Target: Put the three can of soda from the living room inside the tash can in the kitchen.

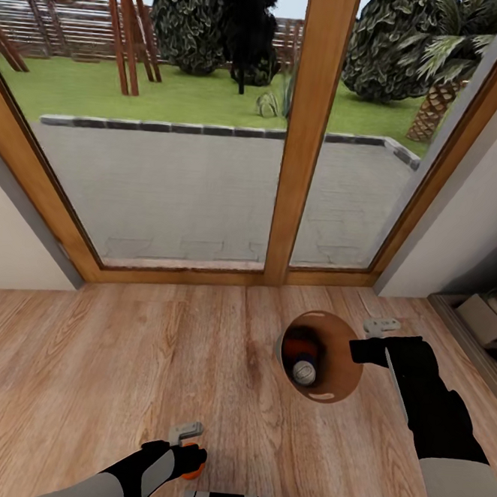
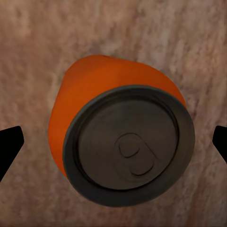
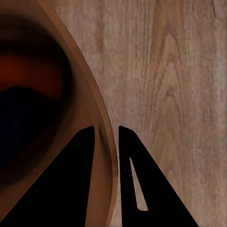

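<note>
Left tool point(image 1: 189, 454) open; right tool point(image 3: 108, 142) seemingly pinched.

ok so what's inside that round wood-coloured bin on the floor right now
Inside the round tapered wastebasket with the tan inner wall lie an orange-red and a dark blue soda can: one shows its side, the other shows its pale end. The bin's wall hides the lower parts of both cans and the bottom.

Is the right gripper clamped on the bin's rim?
Yes: in the right wrist view the right gripper has one finger inside and one outside the rim of the trash can, closed on it.
</note>
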{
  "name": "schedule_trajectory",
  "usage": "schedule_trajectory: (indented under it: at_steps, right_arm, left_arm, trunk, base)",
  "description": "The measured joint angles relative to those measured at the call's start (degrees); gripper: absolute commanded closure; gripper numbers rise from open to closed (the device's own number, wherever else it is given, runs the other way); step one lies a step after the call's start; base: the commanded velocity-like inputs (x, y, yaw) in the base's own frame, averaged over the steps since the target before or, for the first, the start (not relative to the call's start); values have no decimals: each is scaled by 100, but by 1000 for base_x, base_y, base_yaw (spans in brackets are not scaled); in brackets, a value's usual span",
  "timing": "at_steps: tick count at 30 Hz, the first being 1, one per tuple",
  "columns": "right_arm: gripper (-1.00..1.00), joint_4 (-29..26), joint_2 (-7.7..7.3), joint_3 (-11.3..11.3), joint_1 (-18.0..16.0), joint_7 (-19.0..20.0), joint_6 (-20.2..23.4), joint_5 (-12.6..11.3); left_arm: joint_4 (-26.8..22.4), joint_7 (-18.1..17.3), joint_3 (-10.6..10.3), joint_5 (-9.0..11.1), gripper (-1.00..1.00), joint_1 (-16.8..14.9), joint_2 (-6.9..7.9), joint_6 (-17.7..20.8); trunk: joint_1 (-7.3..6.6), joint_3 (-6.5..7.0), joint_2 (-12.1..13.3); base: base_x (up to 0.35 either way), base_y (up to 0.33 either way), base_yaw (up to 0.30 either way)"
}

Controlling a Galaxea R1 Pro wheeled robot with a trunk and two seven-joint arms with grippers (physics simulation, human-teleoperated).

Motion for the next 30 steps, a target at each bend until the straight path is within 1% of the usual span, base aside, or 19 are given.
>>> schedule_trajectory:
  at_steps: [2, 3, 16, 22, 30]
  right_arm:
    - [100, -23, 0, -3, 0, 1, 0, -5]
    - [100, -30, 0, -3, 0, 0, 1, -11]
    - [100, -68, 0, 2, 1, 1, 1, -18]
    - [100, -68, 7, 3, 0, -1, 1, -27]
    - [100, -21, 0, 3, 0, -8, 1, -1]
  left_arm:
    - [0, 4, 0, -4, -100, 1, -1, 0]
    - [0, 4, 0, -4, 100, 1, -1, -2]
    - [13, 7, -10, -5, 100, 5, -2, -94]
    - [9, 7, -15, -10, 100, 2, 12, -292]
    - [-4, -6, -17, -14, 100, 0, 23, -360]
  trunk:
    - [0, 0, 0]
    - [0, 0, 0]
    - [0, 0, 0]
    - [-16, 132, 8]
    - [-36, 309, 18]
  base:
    - [0, 0, 0]
    - [0, 0, 0]
    - [0, 0, 0]
    - [0, 0, 0]
    - [0, 0, 0]
